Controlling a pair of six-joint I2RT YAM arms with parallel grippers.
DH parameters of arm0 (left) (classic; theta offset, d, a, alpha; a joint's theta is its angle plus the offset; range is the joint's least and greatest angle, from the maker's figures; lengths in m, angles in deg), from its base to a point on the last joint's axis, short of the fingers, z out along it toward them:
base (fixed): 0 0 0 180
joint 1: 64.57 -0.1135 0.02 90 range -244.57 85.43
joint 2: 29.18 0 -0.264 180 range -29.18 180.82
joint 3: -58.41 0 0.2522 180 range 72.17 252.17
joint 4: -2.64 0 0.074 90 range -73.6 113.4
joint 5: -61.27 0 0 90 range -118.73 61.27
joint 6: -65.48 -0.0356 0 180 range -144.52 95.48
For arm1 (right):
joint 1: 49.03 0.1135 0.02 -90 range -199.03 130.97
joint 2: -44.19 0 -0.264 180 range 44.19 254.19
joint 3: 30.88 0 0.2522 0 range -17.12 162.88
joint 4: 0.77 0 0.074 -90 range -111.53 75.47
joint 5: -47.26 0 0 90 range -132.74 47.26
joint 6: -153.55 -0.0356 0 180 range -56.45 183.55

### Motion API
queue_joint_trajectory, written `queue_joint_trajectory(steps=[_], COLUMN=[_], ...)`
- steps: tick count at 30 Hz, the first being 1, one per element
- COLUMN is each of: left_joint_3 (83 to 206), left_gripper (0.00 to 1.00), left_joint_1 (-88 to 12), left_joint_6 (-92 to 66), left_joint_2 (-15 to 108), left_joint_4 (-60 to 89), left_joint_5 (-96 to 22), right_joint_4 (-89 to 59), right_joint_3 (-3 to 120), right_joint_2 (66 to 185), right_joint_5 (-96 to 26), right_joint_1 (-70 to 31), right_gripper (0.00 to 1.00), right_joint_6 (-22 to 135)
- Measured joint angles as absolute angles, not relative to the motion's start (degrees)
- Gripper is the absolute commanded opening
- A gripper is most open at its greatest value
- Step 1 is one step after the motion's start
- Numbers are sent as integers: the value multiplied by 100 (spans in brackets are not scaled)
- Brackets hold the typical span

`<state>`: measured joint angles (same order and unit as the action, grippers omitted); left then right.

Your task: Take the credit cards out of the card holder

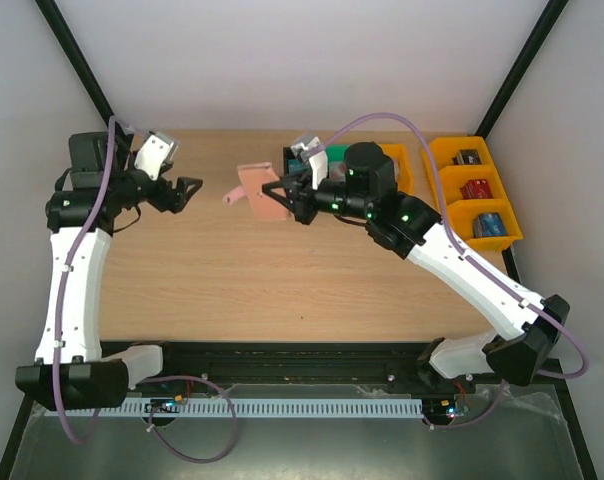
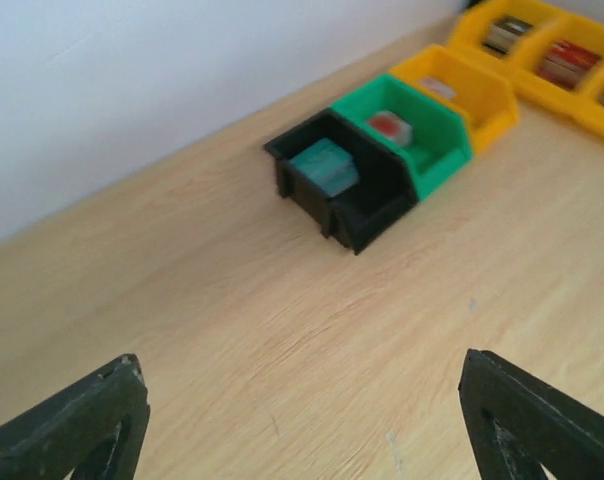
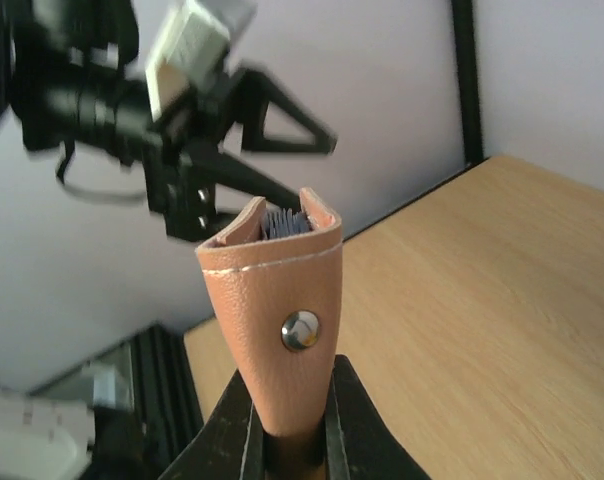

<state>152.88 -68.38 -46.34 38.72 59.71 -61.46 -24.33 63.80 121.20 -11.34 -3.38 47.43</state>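
Observation:
My right gripper (image 1: 282,195) is shut on the pinkish-tan card holder (image 1: 259,190) and holds it in the air over the back middle of the table. In the right wrist view the card holder (image 3: 277,310) stands up from between my fingers (image 3: 367,430), metal snap facing the camera, its open top showing grey-blue edges inside (image 3: 282,222). No credit card shows clearly. My left gripper (image 1: 189,191) is open and empty, a short way left of the holder, facing it; its fingertips (image 2: 82,420) frame bare wood.
Black bin (image 2: 337,180) with a teal block, green bin (image 2: 422,130) and orange bin (image 2: 462,85) stand at the back. Three orange bins (image 1: 477,190) with blocks line the right edge. Black frame posts rise at the back corners.

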Motion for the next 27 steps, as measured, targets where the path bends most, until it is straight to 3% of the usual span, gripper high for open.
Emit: queue_joint_trajectory(steps=[7,13,16,17,21,22,26,27], left_joint_3=[16436,16630,16591,16560,16460,16449,16438,16438], left_gripper=[95,99,94,89,31,21,3,2], left_joint_1=[-6687,-4714,-4285,-4220,-3942,-3835,-3697,-3700], left_joint_6=[-6389,-6704,-6711,-6693,-6669,-6732,-6870,-6938], left_joint_2=[3890,4082,4322,4381,4523,4532,4504,4488], left_joint_4=[7647,8167,8198,8193,8263,8311,8495,8524], left_joint_5=[-7493,-7495,-7171,-7045,-6822,-6787,-6876,-6909], right_joint_4=[-3871,-4724,-4927,-4971,-5189,-5224,-5272,-5272], right_joint_3=[6524,6599,6649,6671,6721,6726,6754,6756], right_joint_2=[12234,12429,12455,12457,12472,12488,12492,12488], right_joint_5=[-389,-109,92,162,203,190,85,70], right_joint_1=[-336,-220,-76,-26,42,24,2,7], right_gripper=[2,2,2,2,2,2,2,2], right_joint_6=[6328,7147,7425,7506,7744,7788,7912,7934])
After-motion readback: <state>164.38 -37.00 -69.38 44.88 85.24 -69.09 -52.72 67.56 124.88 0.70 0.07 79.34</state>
